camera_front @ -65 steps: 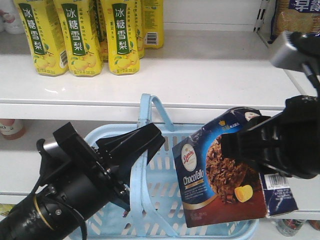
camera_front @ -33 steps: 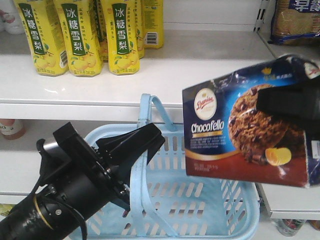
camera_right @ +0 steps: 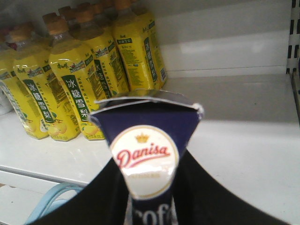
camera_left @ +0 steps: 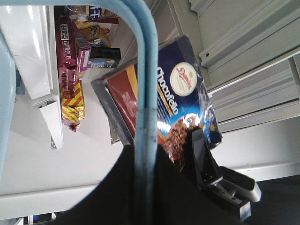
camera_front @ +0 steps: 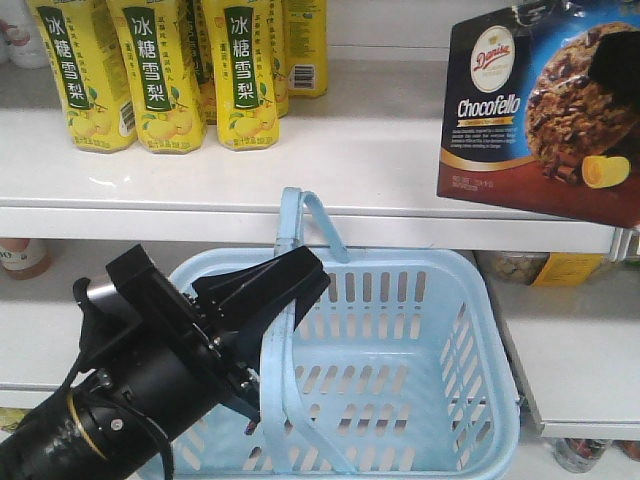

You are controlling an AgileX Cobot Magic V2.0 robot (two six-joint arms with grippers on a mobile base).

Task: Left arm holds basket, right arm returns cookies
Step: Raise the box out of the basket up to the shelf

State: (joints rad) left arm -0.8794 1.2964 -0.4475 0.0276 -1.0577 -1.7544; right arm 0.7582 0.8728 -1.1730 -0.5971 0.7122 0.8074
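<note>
- My left gripper (camera_front: 262, 310) is closed on one handle (camera_front: 272, 380) of the basket (camera_front: 480, 400); the left-wrist view shows that handle (camera_left: 145, 93) running straight down into my black fingers (camera_left: 178, 197).
- The basket sits below the front edge of the shelf (camera_front: 400, 150), its mouth open upward; the second handle (camera_front: 312, 215) stands arched above the back rim.
- My right gripper (camera_right: 152, 187) grips the cookies (camera_front: 545, 110): in the right-wrist view the black fingers (camera_right: 98, 197) press against both broad faces of the carton (camera_right: 147, 140), with the "Danisa" seal facing the camera.
- The cookies hang in the air above the right end of the shelf's front edge, well above the basket, printed face forward and slightly tilted.
- Yellow bottles (camera_front: 160, 70) stand in rows at the shelf's back left; the right-wrist view shows the same bottles (camera_right: 89, 70) beyond the carton's top flap.
- Packaged snacks (camera_left: 70, 79) appear in the left-wrist view, beyond the handle.
</note>
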